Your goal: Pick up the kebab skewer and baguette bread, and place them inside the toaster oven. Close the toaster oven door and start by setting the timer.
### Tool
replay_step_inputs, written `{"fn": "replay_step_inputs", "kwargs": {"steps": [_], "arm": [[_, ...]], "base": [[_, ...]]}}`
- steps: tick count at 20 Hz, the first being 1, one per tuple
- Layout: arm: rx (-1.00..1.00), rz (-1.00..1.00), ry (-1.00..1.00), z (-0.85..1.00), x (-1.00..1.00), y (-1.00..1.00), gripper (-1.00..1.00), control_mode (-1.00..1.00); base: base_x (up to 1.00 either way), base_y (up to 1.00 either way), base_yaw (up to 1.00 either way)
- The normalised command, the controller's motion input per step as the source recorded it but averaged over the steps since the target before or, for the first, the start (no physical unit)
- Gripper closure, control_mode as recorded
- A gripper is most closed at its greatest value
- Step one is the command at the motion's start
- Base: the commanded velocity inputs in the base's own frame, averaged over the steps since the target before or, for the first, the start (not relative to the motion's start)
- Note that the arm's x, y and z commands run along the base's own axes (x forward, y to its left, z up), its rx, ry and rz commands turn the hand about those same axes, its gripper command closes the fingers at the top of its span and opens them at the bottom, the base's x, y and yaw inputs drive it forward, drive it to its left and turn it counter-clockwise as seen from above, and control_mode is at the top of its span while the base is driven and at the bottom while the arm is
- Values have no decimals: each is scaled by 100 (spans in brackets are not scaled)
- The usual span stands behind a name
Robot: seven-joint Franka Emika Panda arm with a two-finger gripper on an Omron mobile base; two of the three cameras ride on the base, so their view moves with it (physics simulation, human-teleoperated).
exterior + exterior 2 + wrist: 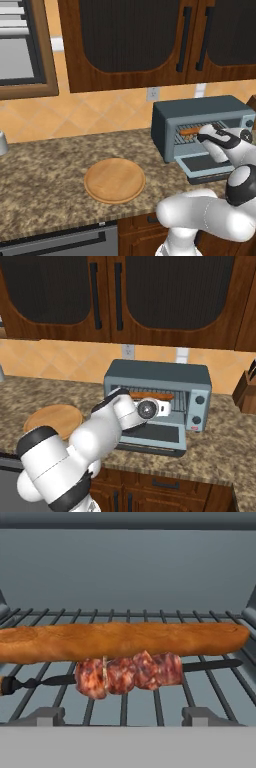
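The baguette bread [120, 641] lies across the wire rack [150, 614] inside the toaster oven [200, 112]. Just in front of it lies the kebab skewer [127, 673], its meat chunks touching the loaf. My gripper [124, 717] is open at the oven mouth, its tips wide apart, with nothing between them. It faces both foods from a short way off. The toaster oven door [202, 165] is folded down flat under my hand [214, 136]. In the right base view the loaf [150, 395] shows above my wrist [150, 408], and the door [155, 436] lies open.
A round wooden board [114, 180] sits on the granite counter left of the oven. The oven's knobs [199, 400] are on its right strip. A knife block [247, 388] stands at the far right. Dark-fronted cabinets hang overhead.
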Motion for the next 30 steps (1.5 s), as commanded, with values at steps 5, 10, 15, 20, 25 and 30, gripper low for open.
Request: {"fn": "replay_step_inputs", "kwargs": {"steps": [5,10,15,20,25,30], "arm": [[0,0,-2,4,-23,0,-100,-100],[0,0,-8,21,-31,0,-100,-100],[0,0,-2,13,-21,-1,-100,-100],[0,0,0,33,-69,-15,-100,-100],[3,0,2,26,-40,-37,-100,-100],[4,6,3,3,-54,-44,-100,-100]], "base": [[0,0,0],[0,0,0],[0,0,0],[0,0,0],[0,0,0],[0,0,0]]}}
